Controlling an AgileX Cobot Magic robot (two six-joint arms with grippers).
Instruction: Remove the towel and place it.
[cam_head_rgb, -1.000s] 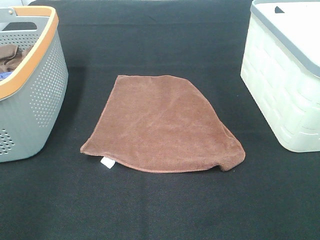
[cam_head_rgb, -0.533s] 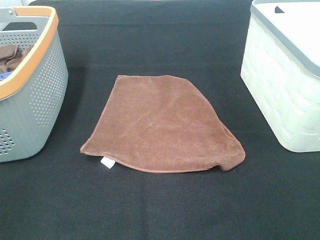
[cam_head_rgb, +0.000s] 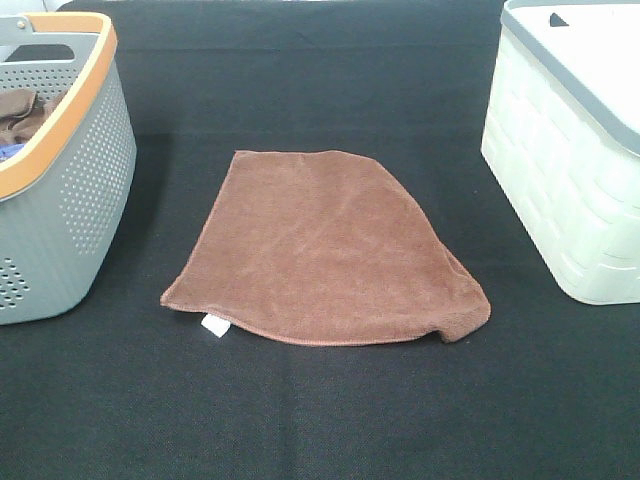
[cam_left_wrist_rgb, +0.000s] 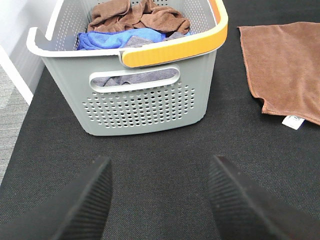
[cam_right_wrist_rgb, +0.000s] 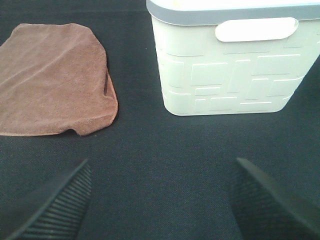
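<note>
Towel (cam_head_rgb: 325, 250) lies flat between grey basket (cam_head_rgb: 60, 190) and white basket (cam_head_rgb: 570, 170).

Only the grippers have moved between the earlier pictures and now — the towel and baskets look the same

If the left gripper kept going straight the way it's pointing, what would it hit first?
Probably the grey basket: it sits dead ahead of the open left gripper, with only bare black cloth between. The towel lies off to the side.
</note>
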